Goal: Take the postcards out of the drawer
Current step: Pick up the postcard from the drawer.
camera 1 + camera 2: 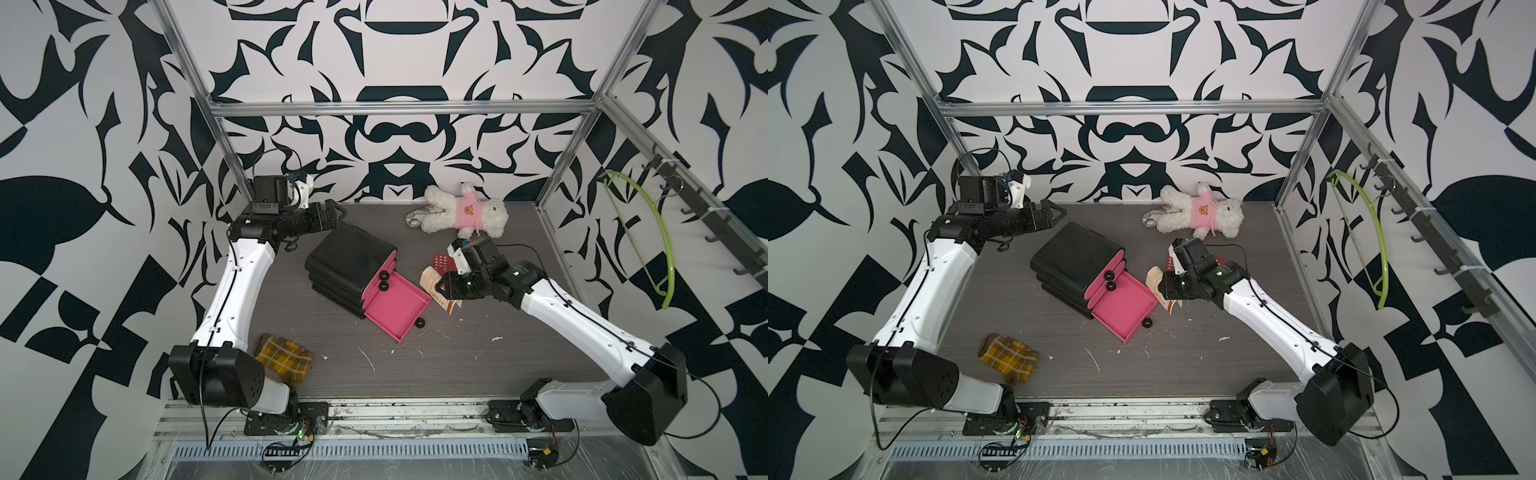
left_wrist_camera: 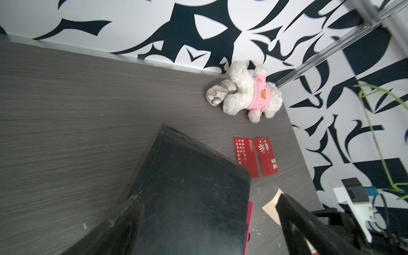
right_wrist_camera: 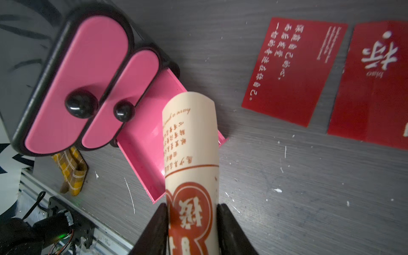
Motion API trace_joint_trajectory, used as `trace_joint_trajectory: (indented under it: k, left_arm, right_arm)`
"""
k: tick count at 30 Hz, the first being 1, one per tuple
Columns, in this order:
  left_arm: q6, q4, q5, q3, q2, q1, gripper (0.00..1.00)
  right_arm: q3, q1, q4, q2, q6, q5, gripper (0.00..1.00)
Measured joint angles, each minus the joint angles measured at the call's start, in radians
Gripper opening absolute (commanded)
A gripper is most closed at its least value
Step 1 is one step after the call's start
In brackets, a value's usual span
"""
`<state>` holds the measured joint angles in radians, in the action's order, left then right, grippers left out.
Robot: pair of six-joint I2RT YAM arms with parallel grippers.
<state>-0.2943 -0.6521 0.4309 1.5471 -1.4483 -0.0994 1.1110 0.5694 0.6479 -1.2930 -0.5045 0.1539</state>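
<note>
The black cabinet (image 1: 345,262) with pink fronts has its bottom drawer (image 1: 399,307) pulled out, and nothing shows in the tray. My right gripper (image 3: 192,206) is shut on the cream postcard (image 3: 191,143), which bows between the fingers (image 3: 159,220) just right of the drawer (image 3: 141,141). In both top views this card (image 1: 430,279) (image 1: 1154,276) hangs in the right gripper (image 1: 440,286). Two red postcards (image 2: 245,154) (image 2: 266,155) lie flat side by side on the table behind it. My left gripper (image 1: 338,214) is open at the cabinet's back left corner, holding nothing.
A white plush toy in a pink shirt (image 1: 465,212) lies at the back edge beside a patterned pouch (image 1: 415,216). A yellow plaid cloth (image 1: 284,359) sits front left by the left arm's base. A green hanger (image 1: 652,241) hangs on the right wall rack.
</note>
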Motion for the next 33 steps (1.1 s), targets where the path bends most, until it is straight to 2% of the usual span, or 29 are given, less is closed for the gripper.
trace_joint_trajectory:
  k: [5, 9, 13, 19, 22, 26, 33]
  left_arm:
    - [-0.141, 0.136, 0.119, -0.129, 0.039, -0.028, 0.96]
    - [-0.269, 0.282, 0.183, -0.233, 0.044, -0.126, 0.93]
    - [-0.388, 0.455, 0.195, -0.327, 0.061, -0.233, 0.92]
    - [-0.563, 0.752, 0.191, -0.470, 0.065, -0.340, 0.90]
    - [-0.622, 0.873, 0.187, -0.484, 0.031, -0.371, 0.86]
    - [-0.686, 1.017, 0.188, -0.484, -0.014, -0.393, 0.72]
    - [-0.752, 1.168, 0.195, -0.484, -0.084, -0.408, 0.72]
  right_arm:
    - [0.053, -0.017, -0.039, -0.001, 0.011, -0.034, 0.38]
    - [0.097, -0.033, -0.109, -0.001, 0.010, -0.055, 0.38]
    - [0.126, -0.042, -0.196, -0.001, -0.002, -0.063, 0.38]
    - [0.127, -0.053, -0.312, 0.010, -0.047, -0.046, 0.38]
    - [0.126, -0.056, -0.364, 0.013, -0.066, -0.014, 0.38]
    - [0.118, -0.058, -0.408, 0.013, -0.084, 0.021, 0.38]
    - [0.089, -0.058, -0.455, 0.013, -0.119, 0.069, 0.38]
